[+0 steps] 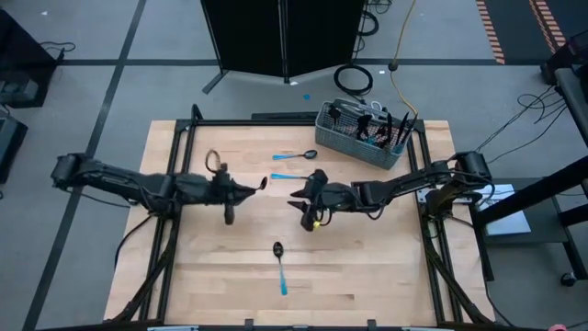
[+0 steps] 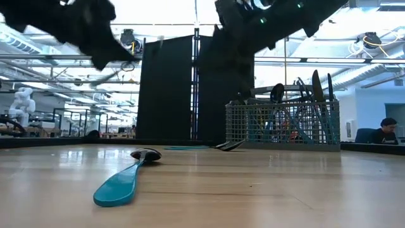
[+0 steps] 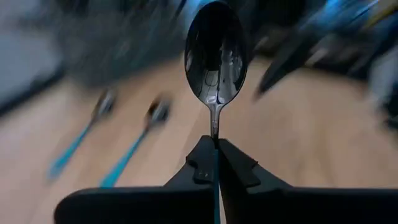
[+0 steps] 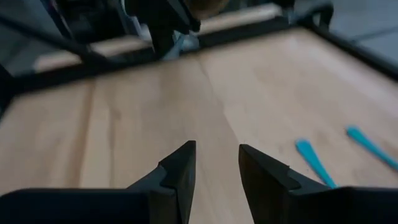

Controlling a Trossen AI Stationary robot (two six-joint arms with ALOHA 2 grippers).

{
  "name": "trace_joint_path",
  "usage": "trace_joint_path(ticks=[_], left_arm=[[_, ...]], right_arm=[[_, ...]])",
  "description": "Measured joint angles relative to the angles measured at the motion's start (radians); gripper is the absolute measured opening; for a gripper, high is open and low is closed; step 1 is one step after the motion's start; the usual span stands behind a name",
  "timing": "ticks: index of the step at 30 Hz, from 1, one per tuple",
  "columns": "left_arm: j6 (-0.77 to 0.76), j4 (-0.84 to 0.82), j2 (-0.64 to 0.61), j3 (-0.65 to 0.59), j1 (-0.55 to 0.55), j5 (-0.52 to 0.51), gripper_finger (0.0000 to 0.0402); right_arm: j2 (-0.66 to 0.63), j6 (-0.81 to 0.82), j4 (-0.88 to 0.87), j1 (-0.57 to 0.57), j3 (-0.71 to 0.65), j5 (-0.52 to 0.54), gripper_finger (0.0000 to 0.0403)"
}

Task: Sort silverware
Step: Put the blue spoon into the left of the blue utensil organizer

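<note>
My left gripper hovers above the table's middle, shut on a spoon whose dark bowl points ahead toward the right arm. My right gripper is open, faces it from the right and holds nothing. Three more blue-handled spoons lie flat on the table. One is near the front, also in the low view. Two lie farther back. Several pieces stand upright in the grey mesh basket. My left gripper pinches the spoon between its two fingers, where the thin neck meets the blue handle. The handle runs back between the fingers, along them. The bowl sticks straight out past the fingertips, lifted clear of the table.
The mesh basket stands at the table's far right corner. A black frame rail borders the wooden top. Cables lie on the floor beyond the far edge. A person sits in the room far behind.
</note>
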Motion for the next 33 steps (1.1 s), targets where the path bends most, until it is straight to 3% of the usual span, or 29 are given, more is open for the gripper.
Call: trace_joint_path(ticks=[5, 13, 16, 20, 23, 26, 33], left_arm=[[0.219, 0.319, -0.016, -0.006, 0.109, 0.277, 0.0000], [0.361, 0.606, 0.025, -0.007, 0.195, 0.555, 0.0000], [0.361, 0.626, 0.032, -0.007, 0.202, 0.564, 0.0000], [0.365, 0.599, 0.057, -0.007, 0.200, 0.506, 0.0000], [0.365, 0.600, 0.081, -0.007, 0.202, 0.418, 0.0000], [0.369, 0.622, 0.087, -0.007, 0.199, 0.417, 0.0000], [0.392, 0.622, 0.087, -0.007, 0.190, 0.423, 0.0000]], right_arm=[[0.000, -0.069, 0.229, -0.001, 0.000, 0.001, 0.0114], [-0.001, -0.249, 0.539, -0.001, 0.005, -0.002, 0.0114], [0.002, -0.317, 0.523, 0.000, 0.040, -0.002, 0.0119], [0.037, -0.408, 0.482, 0.007, 0.131, -0.003, 0.0156], [0.072, -0.397, 0.356, 0.007, 0.217, -0.003, 0.0193], [0.092, -0.356, 0.263, 0.000, 0.272, -0.004, 0.0225], [0.109, -0.357, 0.328, -0.001, 0.290, 0.019, 0.0250]])
